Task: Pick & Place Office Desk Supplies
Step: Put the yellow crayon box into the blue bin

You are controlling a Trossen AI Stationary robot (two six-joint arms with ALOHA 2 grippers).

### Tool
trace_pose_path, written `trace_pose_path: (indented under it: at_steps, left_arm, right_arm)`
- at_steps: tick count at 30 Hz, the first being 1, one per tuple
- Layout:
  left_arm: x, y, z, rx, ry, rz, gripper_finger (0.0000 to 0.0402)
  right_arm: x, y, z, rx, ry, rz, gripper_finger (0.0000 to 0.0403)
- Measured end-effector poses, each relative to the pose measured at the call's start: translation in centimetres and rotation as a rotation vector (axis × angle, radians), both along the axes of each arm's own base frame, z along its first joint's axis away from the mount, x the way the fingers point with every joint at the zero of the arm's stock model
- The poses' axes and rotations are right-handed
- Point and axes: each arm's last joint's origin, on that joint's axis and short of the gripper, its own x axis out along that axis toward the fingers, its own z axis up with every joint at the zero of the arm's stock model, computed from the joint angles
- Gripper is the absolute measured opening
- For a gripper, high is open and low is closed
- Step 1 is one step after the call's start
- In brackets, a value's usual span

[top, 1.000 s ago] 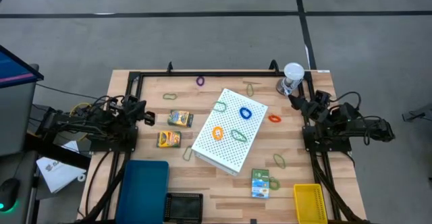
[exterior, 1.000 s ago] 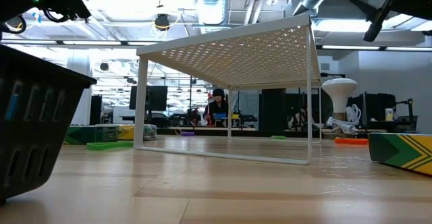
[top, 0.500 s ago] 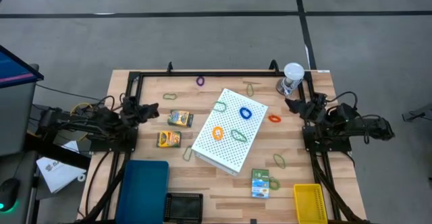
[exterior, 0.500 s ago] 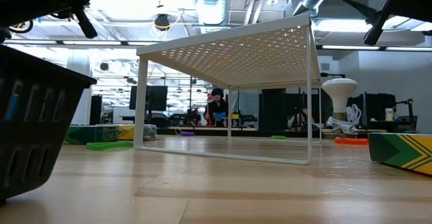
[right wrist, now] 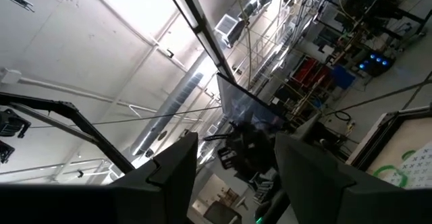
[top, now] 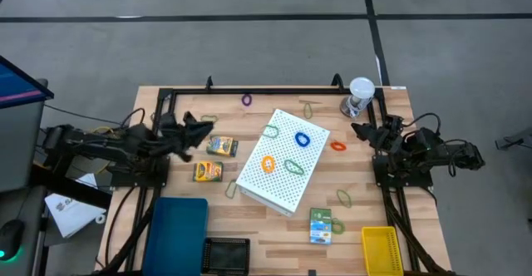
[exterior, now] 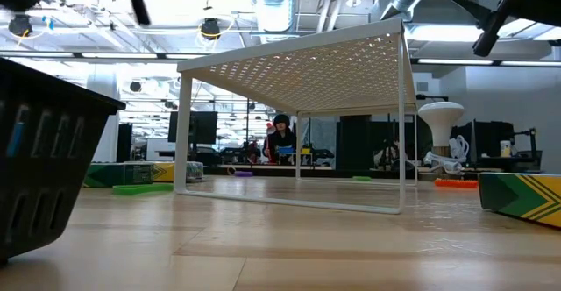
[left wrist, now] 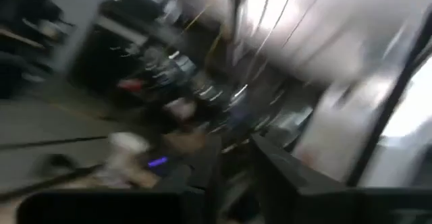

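Both my arms up over the table, nothing carried.
My left gripper (top: 202, 129) hangs beside two crayon boxes (top: 221, 146), fingers parted; rubber-band loops (top: 301, 140) lie on the white perforated box (top: 283, 161); the yellow bin (top: 381, 251) holds nothing; my right gripper (top: 359, 129) is half open.

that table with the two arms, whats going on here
Nothing is being held yet. The left gripper is reaching out over the table toward the crayon boxes, while the right gripper waits with open jaws near the white-topped lamp. Rubber-band loops lie on the white perforated box and around it on the table, and a green card box sits near the front edge.
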Motion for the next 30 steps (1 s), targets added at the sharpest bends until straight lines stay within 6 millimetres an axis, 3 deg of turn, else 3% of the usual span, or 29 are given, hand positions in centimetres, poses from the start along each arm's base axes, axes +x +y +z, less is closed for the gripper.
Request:
trace_pose_path:
  at_steps: [3, 6, 9, 11, 13, 17, 22, 25, 27, 30]
  left_arm:
    - [1.6, 0.4, 2.5, 0.162, 0.373, 0.053, 0.0121]
    - [2.0, 1.4, 5.1, 0.198, 0.749, 0.104, 0.0157]
    - [1.6, 3.0, 7.4, 0.090, 1.004, 0.184, 0.0188]
    - [1.2, 4.4, 8.1, -0.076, 1.140, 0.253, 0.0203]
    - [1.1, 5.9, 7.7, -0.261, 1.263, 0.294, 0.0213]
    - [1.4, 7.6, 4.9, -0.481, 1.445, 0.250, 0.0220]
    - [1.4, 8.2, 1.7, -0.620, 1.447, 0.266, 0.0230]
    - [1.3, 7.7, 0.2, -0.696, 1.379, 0.176, 0.0240]
    - [1.8, 7.3, -0.6, -0.681, 1.352, 0.076, 0.0242]
    - [3.0, 6.2, -0.5, -0.394, 1.417, -0.137, 0.0237]
  right_arm:
    - [0.0, 0.0, 0.1, -0.003, -0.005, -0.002, 0.0195]
    - [-0.1, 0.0, 0.1, -0.002, -0.011, 0.000, 0.0195]
    - [-0.2, 0.1, 0.3, -0.002, -0.032, 0.007, 0.0195]
    - [-0.2, 0.1, 0.4, -0.012, -0.042, 0.001, 0.0195]
    - [-0.3, 0.0, 0.5, -0.021, -0.054, -0.007, 0.0195]
    - [-0.3, 0.1, 0.6, -0.034, -0.057, -0.012, 0.0195]
    - [-0.3, 0.2, 0.6, -0.041, -0.060, 0.023, 0.0195]
    - [-0.3, 0.4, 0.6, -0.043, -0.060, 0.054, 0.0195]
    - [-0.3, 0.6, 0.6, -0.043, -0.060, 0.072, 0.0195]
    - [-0.3, 0.7, 0.6, -0.045, -0.059, 0.090, 0.0195]
